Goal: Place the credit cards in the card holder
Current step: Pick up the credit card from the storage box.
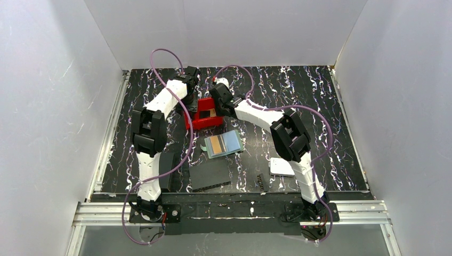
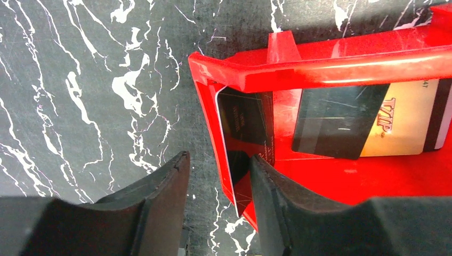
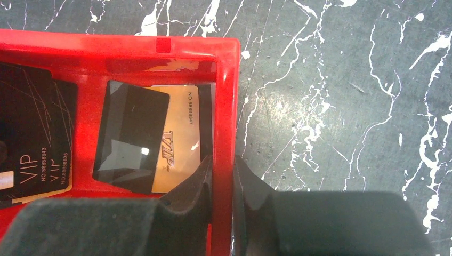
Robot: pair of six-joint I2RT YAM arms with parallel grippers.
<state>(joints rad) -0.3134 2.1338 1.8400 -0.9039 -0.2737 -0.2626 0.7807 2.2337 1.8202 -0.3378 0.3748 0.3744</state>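
Left tool [image 2: 219, 158] and right tool [image 3: 223, 162] straddle red bin [image 3: 80, 50] walls, crowding its inside.

A robotics lab cell: plain white panel walls [image 1: 48, 106] enclose a black white-veined tabletop [image 1: 298, 85] on silver aluminium rails [image 1: 362, 212].

The top camera looked down from behind over the whole table [image 1: 298, 85], while both wrist cameras hung close above the bin [image 2: 341, 64], sharing its cards [image 2: 405, 125] from opposite sides.
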